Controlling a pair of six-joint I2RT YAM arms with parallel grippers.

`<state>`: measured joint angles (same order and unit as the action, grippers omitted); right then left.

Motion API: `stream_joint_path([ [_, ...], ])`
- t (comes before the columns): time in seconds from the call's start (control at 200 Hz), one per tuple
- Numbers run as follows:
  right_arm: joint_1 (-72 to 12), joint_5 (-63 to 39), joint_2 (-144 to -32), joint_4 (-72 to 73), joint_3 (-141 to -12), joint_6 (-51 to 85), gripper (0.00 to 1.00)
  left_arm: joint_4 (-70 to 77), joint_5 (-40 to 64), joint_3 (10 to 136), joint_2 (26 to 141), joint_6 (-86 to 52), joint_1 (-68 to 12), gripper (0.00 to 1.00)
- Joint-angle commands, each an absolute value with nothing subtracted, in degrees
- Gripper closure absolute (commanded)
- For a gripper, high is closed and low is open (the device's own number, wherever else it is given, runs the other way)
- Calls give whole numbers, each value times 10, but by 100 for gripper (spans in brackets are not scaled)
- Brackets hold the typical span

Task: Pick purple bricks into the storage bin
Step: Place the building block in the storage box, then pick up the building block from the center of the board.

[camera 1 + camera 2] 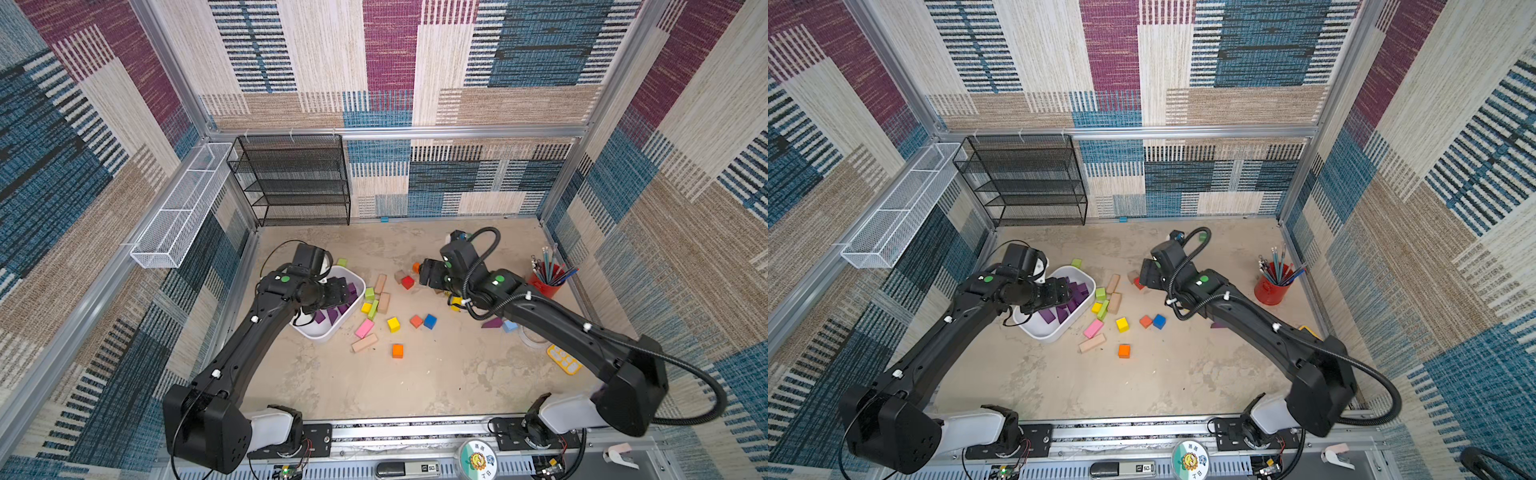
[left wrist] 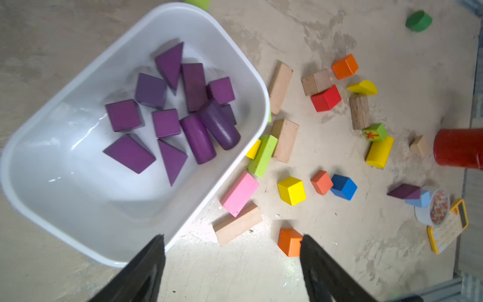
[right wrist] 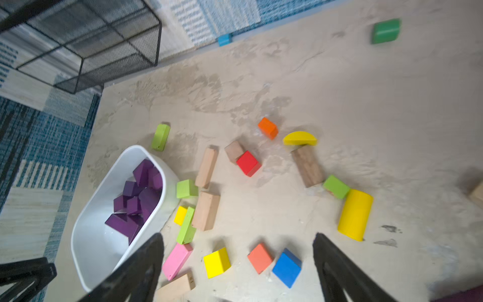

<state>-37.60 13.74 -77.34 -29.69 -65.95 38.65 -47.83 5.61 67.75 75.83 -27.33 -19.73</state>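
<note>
left hand (image 2: 232, 236) open, empty | right hand (image 3: 238, 234) open, empty | light-blue block (image 2: 421, 200) beside right-side purple brick (image 2: 403, 191)

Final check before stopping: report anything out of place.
One purple wedge lies on the table beside the light-blue block, outside the storage bin; the other purple bricks are inside it. Nothing looks spilled or damaged.

top views overhead, facing down; wrist views near, share storage bin (image 2: 78, 198)
</note>
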Motion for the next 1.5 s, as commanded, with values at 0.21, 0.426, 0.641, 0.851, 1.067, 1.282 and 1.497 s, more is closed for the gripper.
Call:
stream_joint_path([
  [0.21,-324,150,-600,-303,-491,413,9,-510,-58,788,901,-336,-412,20],
  [0.426,-298,160,-545,-322,-448,428,10,-536,-86,881,1007,-328,-519,22],
  [0.641,-255,160,-500,-341,-423,448,11,-534,-79,942,1080,-276,-581,22],
  [0.851,-222,175,-483,-358,-441,444,11,-475,-22,974,1127,-183,-593,22],
  [1.067,-193,181,-486,-365,-499,430,11,-393,47,1008,1164,-80,-593,22],
  [1.282,-173,171,-513,-360,-567,408,11,-365,99,1077,1233,9,-594,23],
  [1.497,-157,135,-561,-344,-632,376,11,-359,99,1139,1296,66,-597,24],
])
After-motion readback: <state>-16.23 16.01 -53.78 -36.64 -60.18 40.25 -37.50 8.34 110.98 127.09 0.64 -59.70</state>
